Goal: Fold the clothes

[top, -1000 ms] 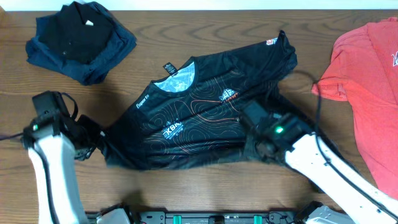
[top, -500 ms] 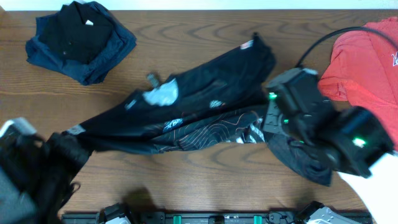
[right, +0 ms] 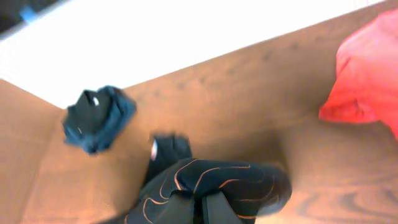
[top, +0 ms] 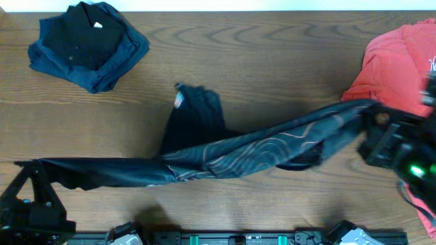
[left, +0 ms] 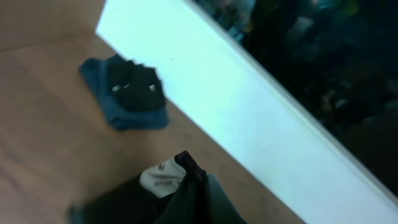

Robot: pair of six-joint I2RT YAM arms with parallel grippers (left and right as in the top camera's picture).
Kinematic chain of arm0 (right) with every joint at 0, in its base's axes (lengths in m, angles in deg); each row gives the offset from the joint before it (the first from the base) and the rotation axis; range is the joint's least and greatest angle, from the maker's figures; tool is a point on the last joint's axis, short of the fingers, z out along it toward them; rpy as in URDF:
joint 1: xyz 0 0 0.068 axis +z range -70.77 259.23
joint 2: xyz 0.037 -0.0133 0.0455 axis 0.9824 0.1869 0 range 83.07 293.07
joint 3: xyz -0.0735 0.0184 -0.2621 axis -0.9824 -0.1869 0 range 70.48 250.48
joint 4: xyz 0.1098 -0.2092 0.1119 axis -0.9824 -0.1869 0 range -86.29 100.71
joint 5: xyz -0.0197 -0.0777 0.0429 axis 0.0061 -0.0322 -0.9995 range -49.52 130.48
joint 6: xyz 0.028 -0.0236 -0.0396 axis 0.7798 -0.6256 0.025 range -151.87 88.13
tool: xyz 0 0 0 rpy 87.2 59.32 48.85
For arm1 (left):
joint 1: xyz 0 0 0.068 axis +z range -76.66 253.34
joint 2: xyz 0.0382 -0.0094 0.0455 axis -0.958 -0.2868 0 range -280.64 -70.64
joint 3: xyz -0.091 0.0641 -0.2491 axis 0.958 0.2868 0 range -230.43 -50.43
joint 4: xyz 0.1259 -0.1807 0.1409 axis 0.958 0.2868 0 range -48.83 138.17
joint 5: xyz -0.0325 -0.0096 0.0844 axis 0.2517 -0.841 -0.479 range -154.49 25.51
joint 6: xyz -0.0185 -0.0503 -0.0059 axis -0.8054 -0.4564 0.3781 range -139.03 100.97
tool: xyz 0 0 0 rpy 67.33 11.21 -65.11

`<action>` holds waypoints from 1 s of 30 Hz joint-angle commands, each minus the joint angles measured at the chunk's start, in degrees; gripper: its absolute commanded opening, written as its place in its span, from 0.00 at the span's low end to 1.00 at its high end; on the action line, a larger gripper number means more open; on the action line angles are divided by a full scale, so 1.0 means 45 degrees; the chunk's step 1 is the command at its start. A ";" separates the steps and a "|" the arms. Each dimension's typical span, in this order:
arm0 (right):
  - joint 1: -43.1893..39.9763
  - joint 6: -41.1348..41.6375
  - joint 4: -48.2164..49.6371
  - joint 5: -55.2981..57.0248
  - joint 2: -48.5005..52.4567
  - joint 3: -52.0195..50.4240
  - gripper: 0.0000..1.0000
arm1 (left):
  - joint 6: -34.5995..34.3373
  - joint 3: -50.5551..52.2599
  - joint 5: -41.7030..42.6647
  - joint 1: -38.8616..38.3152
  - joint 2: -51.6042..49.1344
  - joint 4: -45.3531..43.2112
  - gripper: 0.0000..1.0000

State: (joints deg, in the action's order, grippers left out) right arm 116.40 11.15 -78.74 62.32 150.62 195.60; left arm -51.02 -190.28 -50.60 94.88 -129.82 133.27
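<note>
The clothes, a shiny black jersey (top: pixel 225 153) with thin orange-red lines, is pulled into a long band above the wooden table. My left gripper (top: pixel 26 167) is shut on its left end at the table's near-left corner. My right gripper (top: pixel 371 117) is shut on its right end, close to the coral shirt. A loose part of the jersey (top: pixel 194 116) hangs down and lies on the table behind the band. In the left wrist view the left gripper (left: pixel 200 193) pinches bunched dark cloth beside a pale patch (left: pixel 163 177). In the right wrist view the right gripper (right: pixel 200 205) pinches the lined fabric (right: pixel 224 177).
A pile of plain black and navy garments (top: pixel 85 44) lies at the far left. A coral-red T-shirt (top: pixel 402 68) lies at the right edge, just behind the right gripper. Bare wooden table (top: pixel 272 61) shows behind the jersey.
The jersey lay spread flat a second ago. Both grippers have since pulled apart with it, the left toward the near-left corner and the right toward the coral shirt, stretching it into a band.
</note>
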 commanded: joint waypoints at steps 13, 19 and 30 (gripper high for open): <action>-0.0117 -0.0204 0.0850 0.3487 0.0957 0.0865 0.02 | -0.0816 -0.2161 0.0437 -0.0019 -0.3633 -0.2535 0.06; -0.0112 -0.0248 0.0840 0.3196 0.1185 0.0865 0.01 | -0.0661 -0.3332 0.0432 -0.0019 -0.3575 -0.2045 0.06; -0.0117 -0.0782 0.0491 0.1632 0.1035 0.1948 0.01 | -0.0840 -0.5144 0.0806 -0.0019 -0.3021 -0.0675 0.06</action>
State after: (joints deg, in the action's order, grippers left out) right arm 116.38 9.10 -76.21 70.15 156.02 201.96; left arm -54.01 -212.71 -48.02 94.88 -142.43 130.56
